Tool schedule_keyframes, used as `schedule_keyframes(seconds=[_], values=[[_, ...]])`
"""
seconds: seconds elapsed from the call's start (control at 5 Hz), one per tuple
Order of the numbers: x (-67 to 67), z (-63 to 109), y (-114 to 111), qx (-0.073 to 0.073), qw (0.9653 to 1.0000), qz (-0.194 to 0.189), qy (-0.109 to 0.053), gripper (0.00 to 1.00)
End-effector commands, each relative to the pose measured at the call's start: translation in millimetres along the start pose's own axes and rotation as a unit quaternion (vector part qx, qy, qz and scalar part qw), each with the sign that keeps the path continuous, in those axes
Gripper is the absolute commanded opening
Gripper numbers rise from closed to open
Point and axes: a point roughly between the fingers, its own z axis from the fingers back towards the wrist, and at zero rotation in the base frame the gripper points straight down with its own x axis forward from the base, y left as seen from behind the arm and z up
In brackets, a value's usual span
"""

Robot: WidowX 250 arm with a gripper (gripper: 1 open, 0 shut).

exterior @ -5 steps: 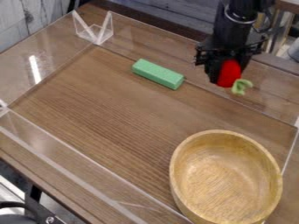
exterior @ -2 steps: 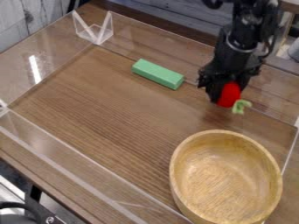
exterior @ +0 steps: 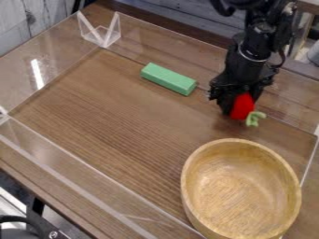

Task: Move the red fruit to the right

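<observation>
- The black two-fingered gripper point(exterior: 241, 100) is seen pointing straight down, its jaws clamped on the small bright-red toy fruit with a pale green leafy tip point(exterior: 244, 105); the fruit is held low over the dark wood-grain tabletop point(exterior: 112, 121), toward the right side, just beyond the far rim of the round light wooden bowl point(exterior: 242, 194).
- Whether the fruit's underside touches the wood cannot be told; the green tip pokes out to the right of the fingers.
- Risk: if the jaws are opened while the fruit is off the surface, the rounded body is judged likely to roll, possibly toward the bowl or the clear plastic wall point(exterior: 299, 117) close by on the right.
- Risk: if the arm is pressed lower, the fruit could be squeezed against the table and popped out sideways.
- Risk: on release, a finger could catch the leafy tip and drag the fruit.
- The flat green rectangular block point(exterior: 167, 78) lies well apart to the left; no interference is expected.
</observation>
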Motion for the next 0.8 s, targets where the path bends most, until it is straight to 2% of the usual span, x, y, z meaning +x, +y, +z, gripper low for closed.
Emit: schedule_keyframes(seconds=[0.0,0.2,0.6], values=[[-7.1,27.5,-14.6,-0.026,0.9994,-0.020,-0.007,1.00],[-21.3,36.8,-19.8,-0.023,0.9987,-0.046,0.005,1.00],[-14.7,55.1,-5.8,-0.028,0.9978,-0.054,0.024,1.00]])
